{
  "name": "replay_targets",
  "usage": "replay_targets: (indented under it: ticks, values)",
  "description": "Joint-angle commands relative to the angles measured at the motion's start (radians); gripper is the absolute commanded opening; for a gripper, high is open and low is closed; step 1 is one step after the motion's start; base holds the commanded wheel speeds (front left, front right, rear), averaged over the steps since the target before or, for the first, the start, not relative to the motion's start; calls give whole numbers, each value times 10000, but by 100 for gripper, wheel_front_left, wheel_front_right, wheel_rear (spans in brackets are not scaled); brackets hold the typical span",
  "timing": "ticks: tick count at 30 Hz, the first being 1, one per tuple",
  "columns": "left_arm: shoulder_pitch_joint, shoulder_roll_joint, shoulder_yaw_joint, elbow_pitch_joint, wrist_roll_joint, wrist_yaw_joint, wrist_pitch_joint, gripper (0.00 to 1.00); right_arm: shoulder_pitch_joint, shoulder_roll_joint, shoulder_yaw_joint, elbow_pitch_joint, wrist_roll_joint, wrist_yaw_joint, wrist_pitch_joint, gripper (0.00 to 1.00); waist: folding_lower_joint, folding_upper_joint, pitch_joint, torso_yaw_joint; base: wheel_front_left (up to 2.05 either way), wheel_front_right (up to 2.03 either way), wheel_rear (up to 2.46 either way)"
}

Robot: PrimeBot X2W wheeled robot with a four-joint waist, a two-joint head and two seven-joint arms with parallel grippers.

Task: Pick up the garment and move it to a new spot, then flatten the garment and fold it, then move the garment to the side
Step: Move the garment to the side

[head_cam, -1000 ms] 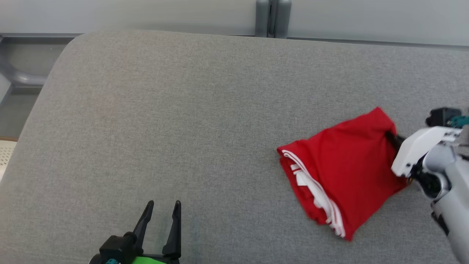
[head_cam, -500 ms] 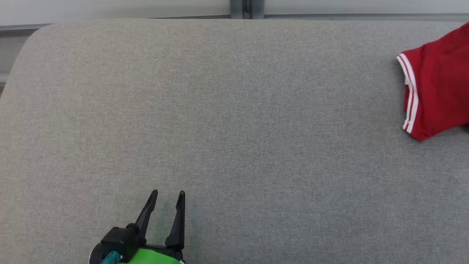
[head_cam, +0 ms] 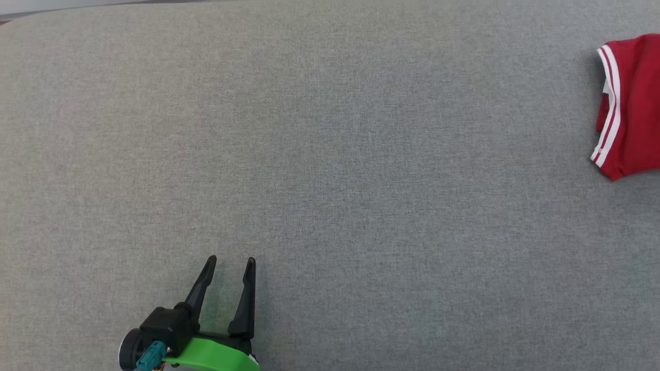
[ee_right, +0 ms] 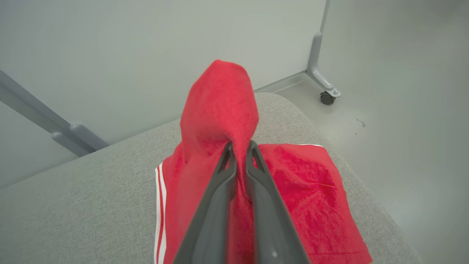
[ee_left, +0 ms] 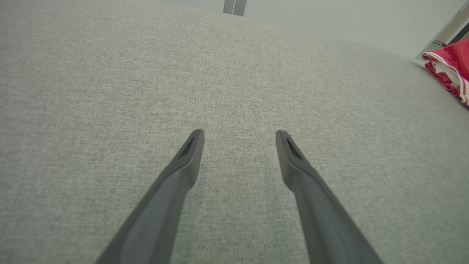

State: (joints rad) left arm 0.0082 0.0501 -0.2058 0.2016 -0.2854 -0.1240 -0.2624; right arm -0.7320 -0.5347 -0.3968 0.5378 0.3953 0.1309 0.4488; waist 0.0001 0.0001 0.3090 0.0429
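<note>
Looks like the garment [head_cam: 631,103] got dragged toward the right end of the cushion [head_cam: 330,154] since a second ago. Right wrist view gives the grip: right gripper [ee_right: 239,146] pinching a raised fold. The left gripper [head_cam: 229,263] has fingers spread, near the cushion's front.

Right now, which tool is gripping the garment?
The right tool: it is shut on a raised fold of the red garment. The left tool stands open over the cushion, holding nothing.

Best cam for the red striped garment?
Right wrist view: the red fabric garment with white stripes sits centred and large, pinched in the shut right gripper. Head view has its striped edge at the right border; left wrist view, a corner at far right.
</note>
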Motion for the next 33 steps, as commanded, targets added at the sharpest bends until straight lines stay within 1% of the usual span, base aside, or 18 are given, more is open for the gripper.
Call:
replay_targets:
  ticks: [1,2,6,9,11,13,16,18,22,24,26,29,33]
  values:
    - [-213,20,21,27,161,-47,-27,100,35,8,-352,-36,-265,-7,-245,39,-1,-1,126,-50,0,0,0]
    - [-227,20,21,32,121,-57,-27,100,119,-16,-561,-1,-458,-6,-353,100,-1,-1,150,-26,0,0,0]
    - [-218,19,88,-124,56,-60,-27,100,239,-199,-1371,162,-1298,-6,-1061,100,-1,-1,238,-23,0,0,0]
    - [-73,20,185,-197,110,-67,-28,100,444,-312,-1398,236,-1728,-6,-1609,100,-1,-1,181,-78,0,0,0]
    - [62,20,364,-271,127,-71,-27,100,653,-400,-1164,118,-2011,-9,-2189,100,-1,-1,48,-136,0,0,0]
    - [231,19,525,-283,111,-73,-27,100,963,-339,-714,-48,-2150,-7,-2899,100,-1,-1,-175,-202,0,0,0]
    - [441,22,745,-407,128,-73,-27,100,1619,-148,65,-328,-2302,-7,-4113,100,-1,-1,-669,-280,0,0,0]
    - [580,19,861,-519,91,11,-28,100,2080,12,559,-575,-2399,-9,-4920,100,-1,-1,-1034,-305,0,0,0]
    - [941,22,1020,-737,16,180,-27,100,3279,611,1389,-991,-2771,-10,-6408,100,-1,-1,-1848,-261,0,0,0]
    - [1180,20,1131,-789,32,316,-27,100,3833,971,1523,-1222,-2956,-12,-6830,100,-1,-1,-2285,-232,0,0,0]
    - [1445,20,1225,-767,222,443,-27,100,4474,1443,1575,-1490,-3266,-13,-7048,100,-1,-1,-2781,-221,0,0,0]
    - [1823,22,1415,-805,204,635,-28,100,5424,2164,1778,-2003,-3653,-13,-7142,100,-1,-1,-3292,-247,0,0,0]
    - [2082,20,1691,-836,292,678,-28,100,6605,3137,1835,-2988,-3991,-12,-7136,100,-1,-1,-3653,-224,0,0,0]
